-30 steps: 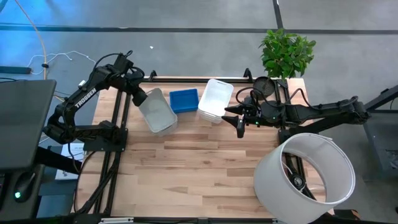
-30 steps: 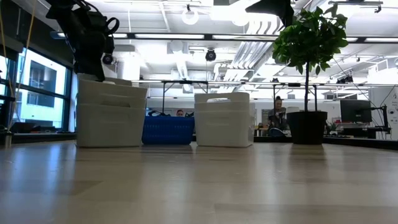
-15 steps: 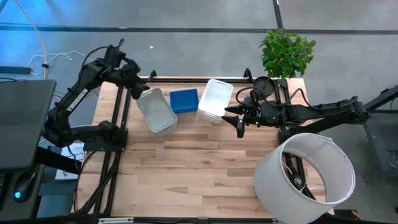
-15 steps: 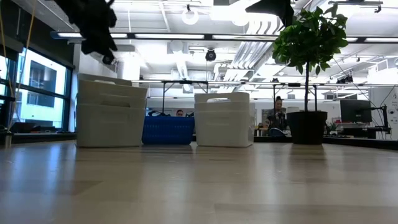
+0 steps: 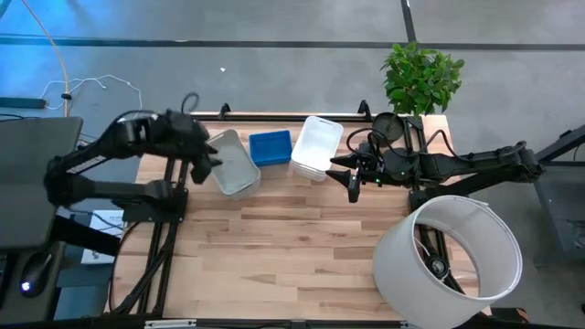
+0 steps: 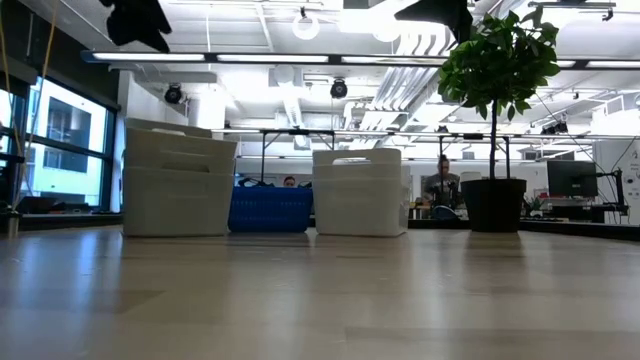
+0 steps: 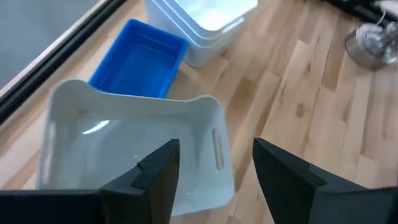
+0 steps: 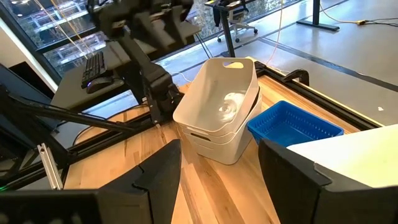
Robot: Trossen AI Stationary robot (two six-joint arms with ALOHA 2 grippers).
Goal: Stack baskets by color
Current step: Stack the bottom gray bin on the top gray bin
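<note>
- Hovering open and empty, the left gripper [image 7: 214,177] hangs above the grey stack [image 5: 230,163], beside the blue basket [image 5: 271,147]
- Right gripper [image 5: 351,179] waits open beside the white stack [image 5: 316,146]
- Lift clear without nudging stacks

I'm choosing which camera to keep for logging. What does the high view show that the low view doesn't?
Only the high view shows the large white cylinder and both arms in full. Only the low view shows the room behind and the baskets' stacked side walls. Both show the grey baskets, blue basket, white baskets and plant.
</note>
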